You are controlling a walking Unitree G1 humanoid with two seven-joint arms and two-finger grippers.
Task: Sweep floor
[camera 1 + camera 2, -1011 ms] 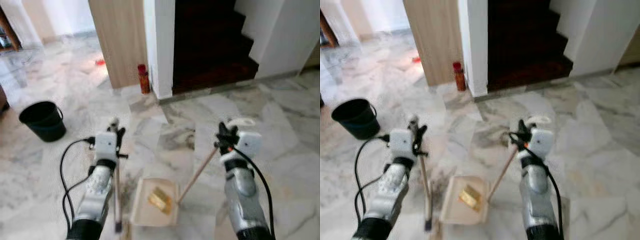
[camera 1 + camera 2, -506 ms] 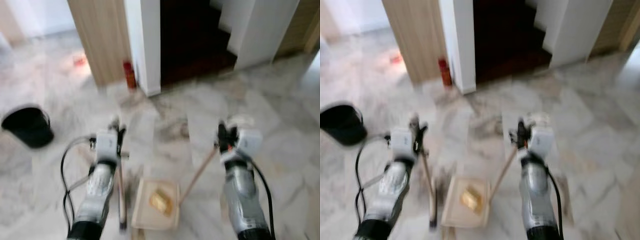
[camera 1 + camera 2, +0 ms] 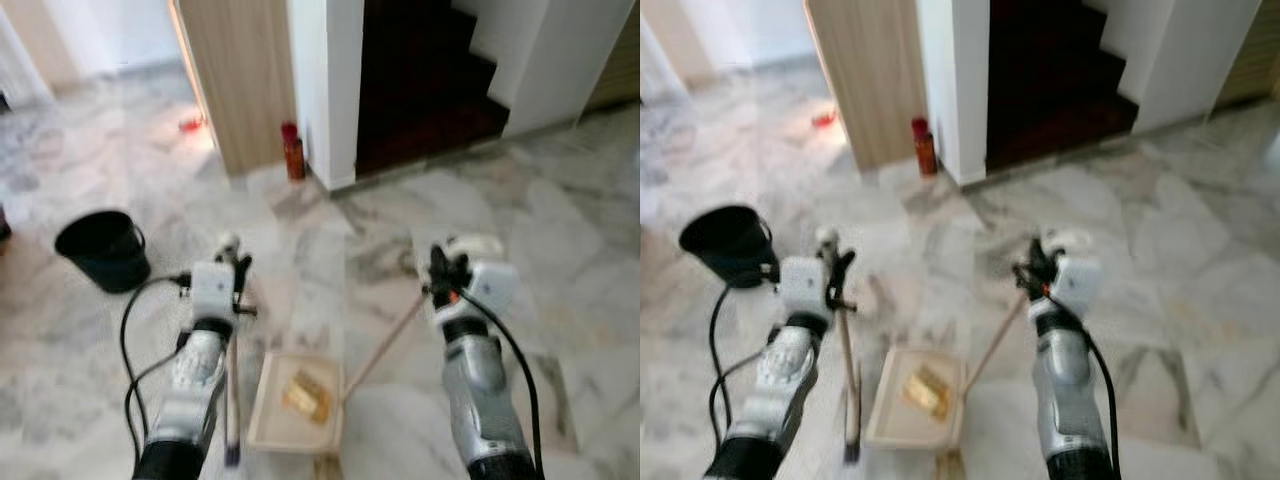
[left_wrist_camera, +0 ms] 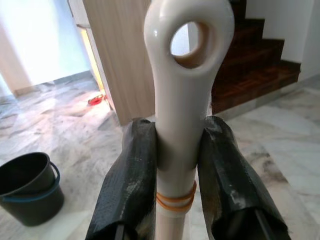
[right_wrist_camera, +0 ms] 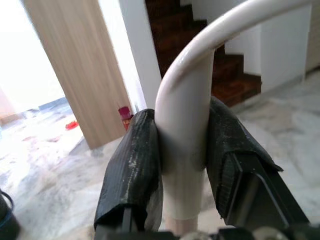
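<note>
While the left gripper (image 4: 175,200) is clamped on the broom handle (image 4: 182,100) and the right gripper (image 5: 182,165) grips the dustpan handle (image 5: 187,125), the dustpan (image 3: 272,420) on the marble floor (image 3: 560,260) already holds yellowish debris (image 3: 305,397), so carrying it level to the black bucket (image 3: 100,250) seems next.

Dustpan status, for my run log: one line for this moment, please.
left gripper: shut on broom handle | right gripper: shut on dustpan handle | dustpan: holds debris

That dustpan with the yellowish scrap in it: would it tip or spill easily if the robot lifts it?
Probably light: the dustpan looks thin and shallow. Its low rim might let the yellowish scrap slide out if tilted. The long slanted handle, clamped at its top by the right pincer, likely gives stiff but wobbly control.
</note>
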